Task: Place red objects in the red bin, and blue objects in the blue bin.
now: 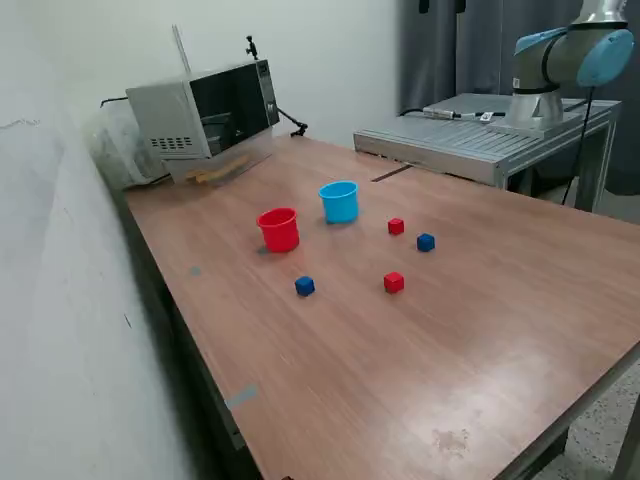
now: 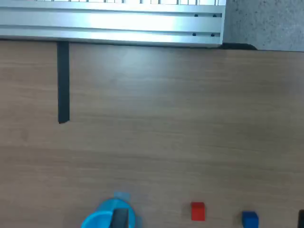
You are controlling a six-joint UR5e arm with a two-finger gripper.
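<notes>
The red cup (image 1: 279,229) is taken as the landmark on the wooden table (image 1: 420,370). The light blue cup (image 1: 339,201) stands just beside it, toward the exterior view's right and slightly farther back. 2 red cubes and 2 dark blue cubes lie loose on the table, none yet in a cup. The nearer blue cube (image 1: 305,286) is found in front of the red cup; the nearer red cube (image 1: 394,283) lies farther to the exterior view's right of that. The far red cube (image 1: 396,227) and the far blue cube (image 1: 426,242) sit near each other, beyond the light blue cup as measured from the red cup. Only the arm's base and elbow (image 1: 575,55) are seen in the exterior view, on an aluminium platform (image 1: 470,140) well apart from the cups. The gripper itself is not clearly shown; dark shapes at the wrist view's edge may be fingertips, so the jaw opening cannot be told, and nothing is seen held. Sorting is judged not yet begun. For the first pick, 1 cube is best approached from directly above, with fingers squared to its flat faces and kept clear of its neighbour; the far pair calls for extra care, being close together. Release is best made low over the matching cup's mouth.
</notes>
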